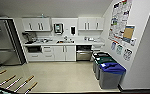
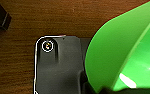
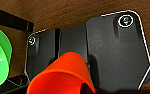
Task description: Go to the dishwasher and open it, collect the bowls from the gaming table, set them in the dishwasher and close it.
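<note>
Close in, the left wrist view has a lime-green bowl [image 2: 126,55] large beside the arm's dark plate, over brown wood grain; the right wrist view has an orange bowl [image 3: 62,73]. Whether either pincer is clamped on its bowl I cannot tell. Ahead, the foosball rods [image 1: 14,82] lie nearest, well short of the dishwasher [image 1: 83,52], whose top gap looks dark, left of the blue-lidded bin [image 1: 111,74]. The carrying step seems in hand; next calls for approaching the dishwasher squarely.
</note>
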### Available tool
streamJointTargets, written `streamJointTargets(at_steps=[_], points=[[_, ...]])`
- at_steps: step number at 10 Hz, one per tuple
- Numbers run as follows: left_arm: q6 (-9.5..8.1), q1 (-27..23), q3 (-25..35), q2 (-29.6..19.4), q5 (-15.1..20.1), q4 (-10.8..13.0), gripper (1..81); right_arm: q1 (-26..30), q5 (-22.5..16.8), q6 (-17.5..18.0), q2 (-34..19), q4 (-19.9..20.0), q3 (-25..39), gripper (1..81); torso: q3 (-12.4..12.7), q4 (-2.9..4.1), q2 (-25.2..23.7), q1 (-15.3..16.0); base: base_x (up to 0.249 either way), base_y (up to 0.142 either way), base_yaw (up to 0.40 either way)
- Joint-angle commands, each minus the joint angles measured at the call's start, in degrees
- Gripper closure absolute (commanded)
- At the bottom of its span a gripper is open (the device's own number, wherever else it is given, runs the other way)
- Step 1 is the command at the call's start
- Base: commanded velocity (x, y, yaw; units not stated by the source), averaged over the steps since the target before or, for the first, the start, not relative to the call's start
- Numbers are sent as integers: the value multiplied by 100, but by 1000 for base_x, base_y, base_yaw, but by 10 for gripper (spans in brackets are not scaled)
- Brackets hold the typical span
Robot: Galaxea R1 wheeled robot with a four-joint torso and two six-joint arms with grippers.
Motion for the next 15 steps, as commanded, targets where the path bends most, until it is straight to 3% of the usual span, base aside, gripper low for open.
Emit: streamJointTargets(at_steps=[1, 15], points=[[27, -337, 19, -23, 278, -15, 811, 301, -207, -17, 25, -68, 25, 811, 0, 0, 0, 0, 176, 0, 0], [27, -337, 19, -32, 270, -42, 811, 318, -207, -17, 16, -68, 7, 811, 0, 0, 0, 0, 177, 0, 0]])
